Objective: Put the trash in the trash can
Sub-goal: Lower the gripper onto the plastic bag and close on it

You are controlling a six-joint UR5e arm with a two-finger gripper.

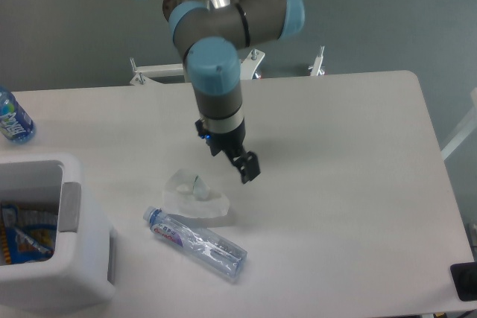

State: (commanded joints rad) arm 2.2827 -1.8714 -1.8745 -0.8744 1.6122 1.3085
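The gripper (244, 167) hangs over the white table (350, 154), just right of and above the wrapper (195, 196); from this angle I cannot tell whether its fingers are spread or pressed together, and nothing shows between them. The wrapper lies crumpled near the table's middle. The crushed bottle (197, 242) lies on its side just in front of it, cap pointing left. The bin (52, 237) stands well left at the front corner, with colourful packaging inside. A blue bottle (13, 118) sits behind it at the left edge.
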